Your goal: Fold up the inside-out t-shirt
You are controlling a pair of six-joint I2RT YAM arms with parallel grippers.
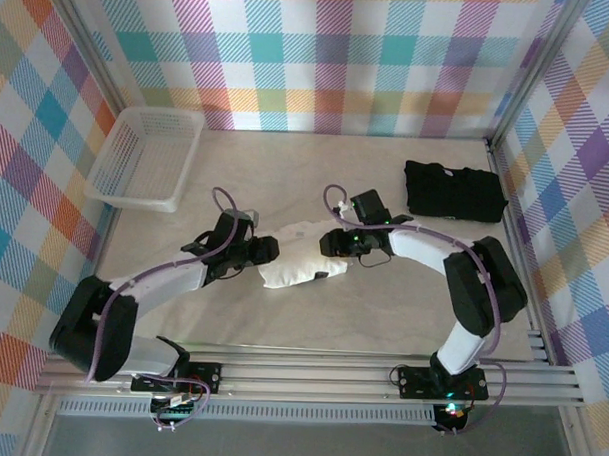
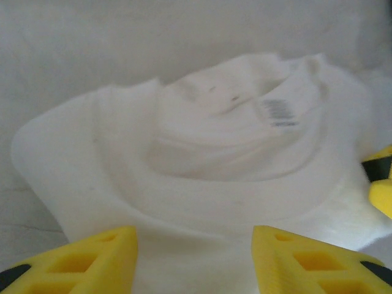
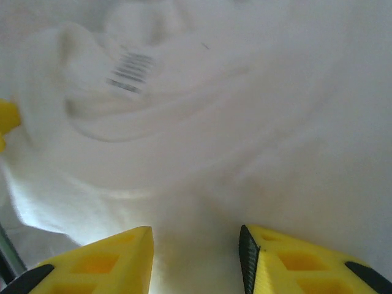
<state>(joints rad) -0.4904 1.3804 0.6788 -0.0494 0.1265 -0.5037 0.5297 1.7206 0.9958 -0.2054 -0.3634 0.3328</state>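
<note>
L gripper [image 2: 195,245] and R gripper [image 3: 196,240]: jaws approx half-wide, astride white t-shirt [image 1: 302,256]. Tag [image 2: 278,113]: barcode-like stripes, unreadable. From above, t-shirt bunched, long axis 2–8 o'clock.

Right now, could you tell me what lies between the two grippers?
The bunched white cloth t-shirt, between left gripper and right gripper, in the top view.
</note>
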